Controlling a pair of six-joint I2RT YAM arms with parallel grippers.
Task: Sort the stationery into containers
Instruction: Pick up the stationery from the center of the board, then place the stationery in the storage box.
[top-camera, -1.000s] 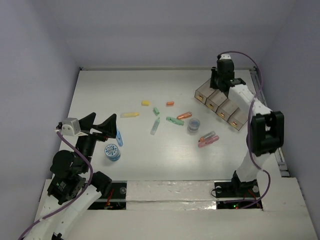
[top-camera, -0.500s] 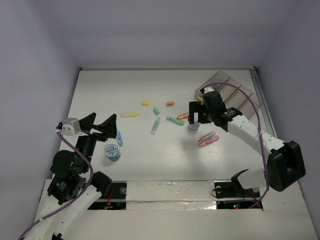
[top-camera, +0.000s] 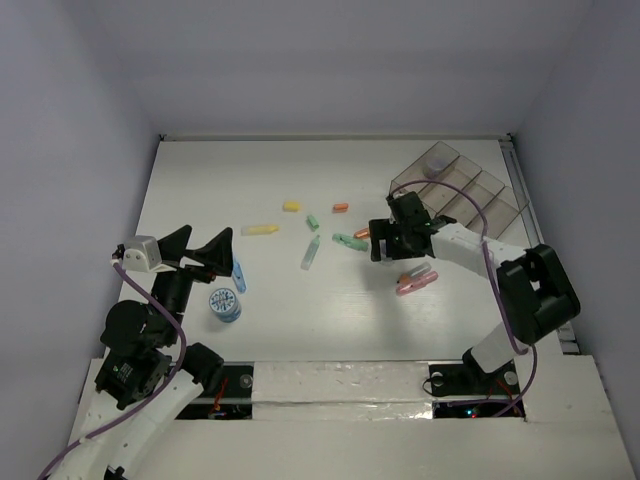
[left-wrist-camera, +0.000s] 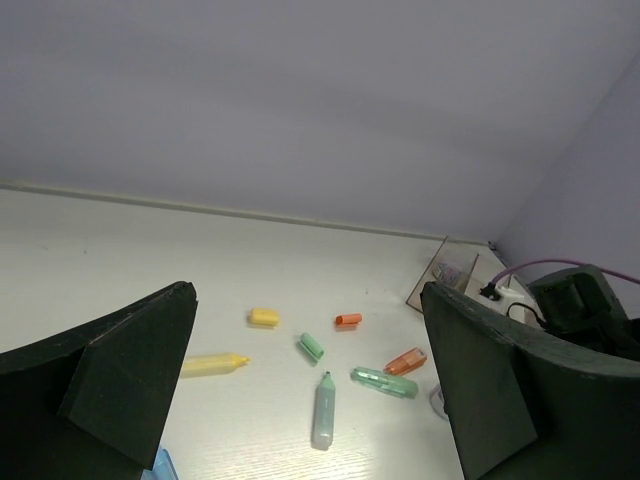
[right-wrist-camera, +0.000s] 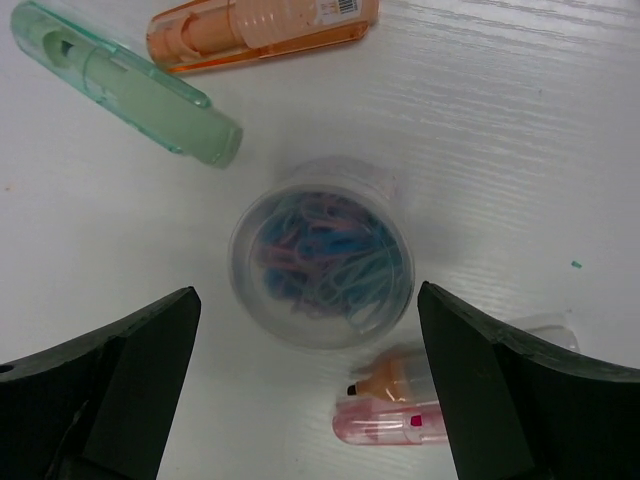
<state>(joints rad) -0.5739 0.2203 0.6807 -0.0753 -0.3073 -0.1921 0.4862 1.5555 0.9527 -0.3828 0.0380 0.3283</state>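
A small clear round tub of coloured paper clips stands upright on the white worktop, right of centre. It sits between the spread fingers of the right pincer, which is released, with a gap showing on each side of the tub. From above, the right pincer hides the tub.

Just beside the tub, on its far side in the wrist view, lie a green stick and an orange stick. On the near side is a pink piece with an orange one touching it.

The containers, four joined clear bins, stand at the far right of the worktop. A clear round tub with purplish contents lies in the farthest bin.

The rest of the stationery is scattered across the middle:
- a yellow stick
- a yellow stub
- a green stub
- an orange stub
- a light-blue stick

The left pincer hangs over the near left of the worktop, released and holding nothing. A blue stick and a round tub of small blue and white pieces lie close by it.
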